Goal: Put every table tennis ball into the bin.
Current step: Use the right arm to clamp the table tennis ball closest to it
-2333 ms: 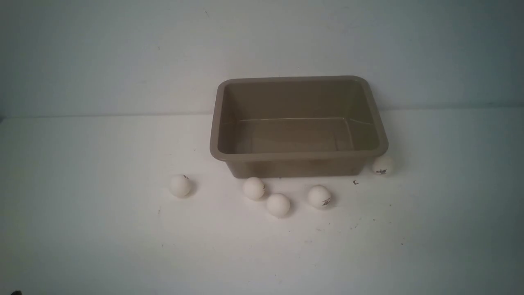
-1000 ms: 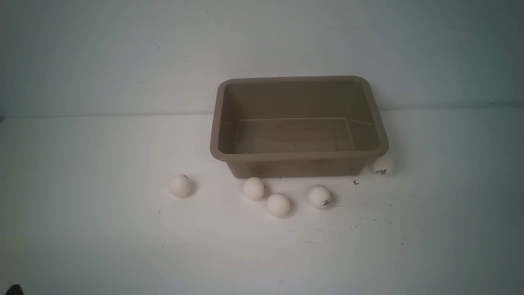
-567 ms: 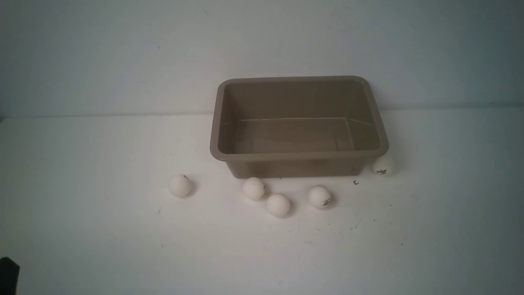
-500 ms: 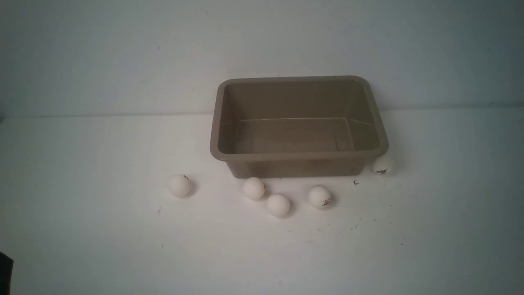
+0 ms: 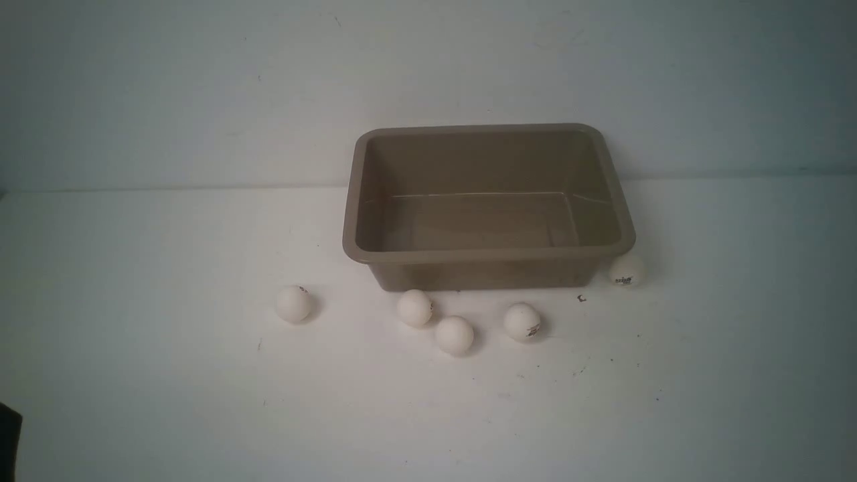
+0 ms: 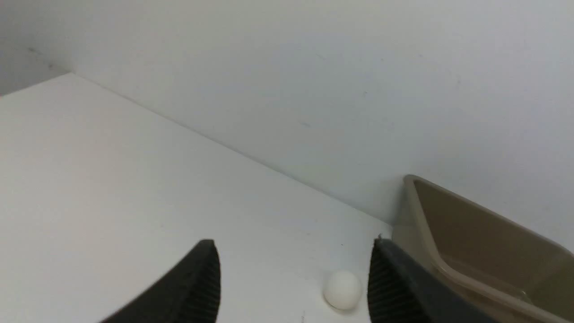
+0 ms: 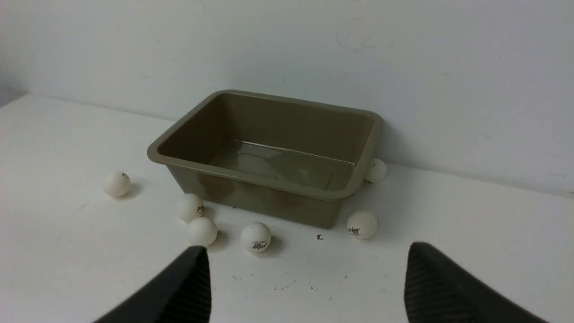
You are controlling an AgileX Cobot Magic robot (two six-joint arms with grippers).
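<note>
The taupe bin (image 5: pixel 489 255) stands at the back middle of the white table with nothing inside. Several white table tennis balls lie around it: one off to the left (image 5: pixel 294 303), three in front (image 5: pixel 415 308) (image 5: pixel 454 335) (image 5: pixel 523 322), and one at the front right corner (image 5: pixel 627 270). The right wrist view shows another ball (image 7: pixel 375 170) beside the bin's right wall. My left gripper (image 6: pixel 292 244) is open above the table, with the leftmost ball (image 6: pixel 342 290) lying ahead of it. My right gripper (image 7: pixel 308 247) is open too, well short of the balls, holding nothing.
A white wall runs close behind the bin (image 7: pixel 251 193). Only a dark part of my left arm (image 5: pixel 8 445) shows in the front view, at the lower left edge. Small dark specks (image 5: pixel 581 298) mark the table by the bin.
The dark part of my left arm has come further into the front view at the lower left corner. The balls and the bin have not moved.
</note>
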